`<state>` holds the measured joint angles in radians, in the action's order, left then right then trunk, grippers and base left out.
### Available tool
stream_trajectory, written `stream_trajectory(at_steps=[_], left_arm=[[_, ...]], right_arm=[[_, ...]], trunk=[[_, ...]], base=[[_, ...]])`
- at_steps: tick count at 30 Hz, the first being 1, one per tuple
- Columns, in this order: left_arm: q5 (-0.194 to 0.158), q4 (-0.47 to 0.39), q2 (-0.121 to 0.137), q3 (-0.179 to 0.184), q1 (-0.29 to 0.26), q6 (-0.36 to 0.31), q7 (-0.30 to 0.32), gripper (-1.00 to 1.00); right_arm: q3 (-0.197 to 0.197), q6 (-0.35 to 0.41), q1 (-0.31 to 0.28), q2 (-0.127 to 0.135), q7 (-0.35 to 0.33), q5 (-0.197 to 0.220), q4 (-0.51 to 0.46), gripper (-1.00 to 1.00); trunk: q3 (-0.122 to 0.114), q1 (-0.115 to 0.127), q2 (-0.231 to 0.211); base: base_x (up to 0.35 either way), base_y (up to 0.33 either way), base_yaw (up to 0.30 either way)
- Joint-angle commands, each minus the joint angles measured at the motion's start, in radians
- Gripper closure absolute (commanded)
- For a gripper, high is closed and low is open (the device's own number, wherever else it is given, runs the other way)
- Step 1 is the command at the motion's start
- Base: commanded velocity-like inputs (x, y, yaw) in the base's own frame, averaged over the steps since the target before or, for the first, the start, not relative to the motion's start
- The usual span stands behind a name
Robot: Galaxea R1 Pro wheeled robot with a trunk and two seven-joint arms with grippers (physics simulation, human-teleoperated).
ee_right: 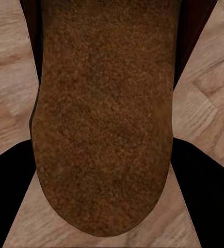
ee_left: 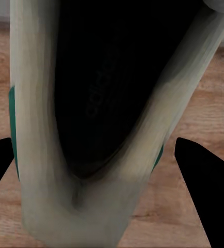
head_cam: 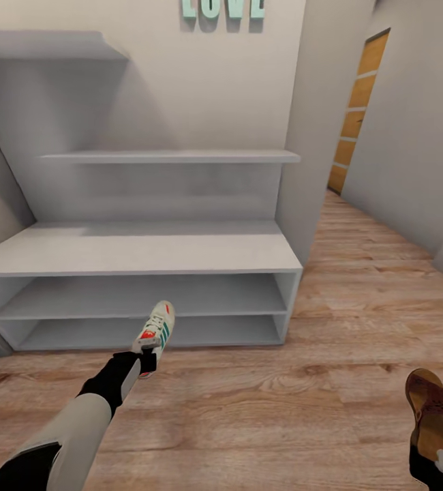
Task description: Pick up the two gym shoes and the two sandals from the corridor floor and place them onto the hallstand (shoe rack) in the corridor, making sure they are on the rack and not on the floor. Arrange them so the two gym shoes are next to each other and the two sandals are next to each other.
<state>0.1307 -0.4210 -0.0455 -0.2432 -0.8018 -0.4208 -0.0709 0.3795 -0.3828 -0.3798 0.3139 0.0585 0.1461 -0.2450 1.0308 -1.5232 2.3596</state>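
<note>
Two shoes are up off the light brown wood-plank floor [head_cam: 262, 402] in your head view. Your left gripper [head_cam: 148, 359] pinches the heel of a white lace-up sneaker with green stripes and red accents [head_cam: 157, 329], toe pointing at the lower open slots of the big pale grey shoe rack [head_cam: 140, 256]. Down at the frame's right corner, your right gripper [head_cam: 439, 464] is cut off by the edge, clamped on the heel of a dark brown leather sandal [head_cam: 429, 409]. Mint wall letters [head_cam: 223, 8] are cropped at the top.

Left wrist view: the sneaker's [ee_left: 91, 129] dark opening and cream collar sit between the black fingers [ee_left: 205, 181], hiding most of the planks.

Right wrist view: the sandal's [ee_right: 104, 113] fuzzy tan footbed sits between the dark fingers [ee_right: 9, 196]; its straps are partly in frame at the top.
</note>
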Motion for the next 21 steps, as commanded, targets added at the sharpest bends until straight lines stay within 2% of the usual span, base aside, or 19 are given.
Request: stream_trajectory(at_steps=[1,21], left_arm=[[0.011,-0.002,-0.002,-0.008,0.0,-0.005,0.003,1.0],[0.01,-0.002,-0.032,-0.008,0.001,-0.001,0.001,1.0]], right_arm=[[-0.005,-0.004,-0.001,0.0,0.001,0.01,0.001,1.0],[-0.006,-0.005,-0.001,-0.001,0.001,0.01,0.001,1.0]], trunk=[[0.001,0.0,0.0],[0.001,0.0,0.0]], base=[[0.191,-0.22,0.0],[0.13,-0.252,0.0]])
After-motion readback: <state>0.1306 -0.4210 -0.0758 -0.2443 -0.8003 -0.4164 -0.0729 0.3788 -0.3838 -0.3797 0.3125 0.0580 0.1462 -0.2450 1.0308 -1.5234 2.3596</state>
